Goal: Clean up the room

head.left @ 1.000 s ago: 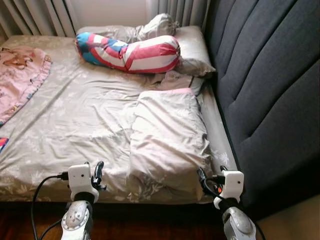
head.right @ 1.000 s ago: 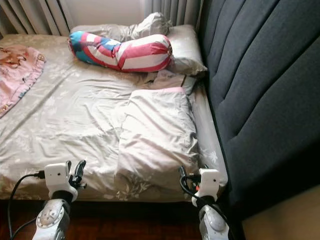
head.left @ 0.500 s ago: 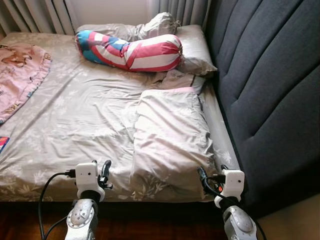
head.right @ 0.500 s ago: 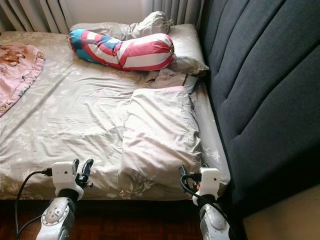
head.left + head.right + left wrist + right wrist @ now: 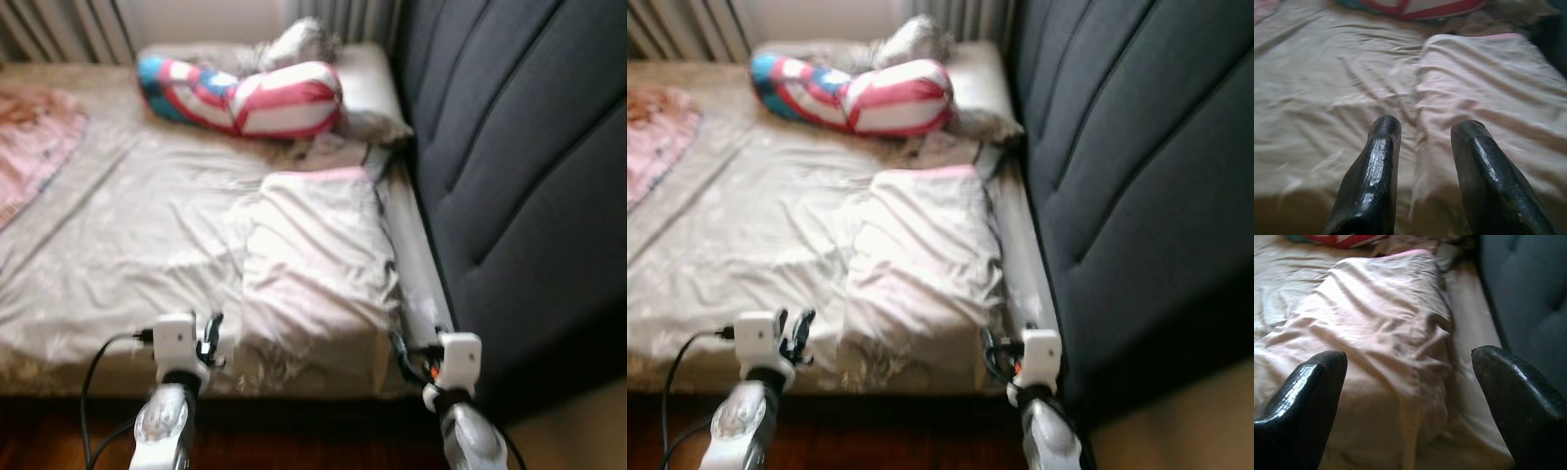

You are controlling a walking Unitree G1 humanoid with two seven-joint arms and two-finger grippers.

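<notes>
A crumpled beige blanket point(image 5: 313, 255) with a pink edge lies on the bed's right side, near the front edge. My left gripper point(image 5: 211, 338) hovers at the bed's front edge just left of the blanket, open, with nothing between its fingers point(image 5: 1378, 161). My right gripper point(image 5: 400, 345) stands open at the blanket's front right corner, fingers point(image 5: 1308, 396) spread wide on either side of its right edge. A red, white and blue striped bolster point(image 5: 245, 98) lies across the head of the bed.
A dark grey padded headboard point(image 5: 519, 147) runs along the right. A pink blanket point(image 5: 34, 147) lies at the bed's left. A pillow point(image 5: 370, 83) and a bunched grey cloth point(image 5: 304, 39) sit at the back by the curtains. Dark wood floor point(image 5: 59, 441) lies below.
The head view has shifted and blurred. My left gripper has come right, closer to the beige blanket. The right gripper keeps its place at the blanket's corner.
</notes>
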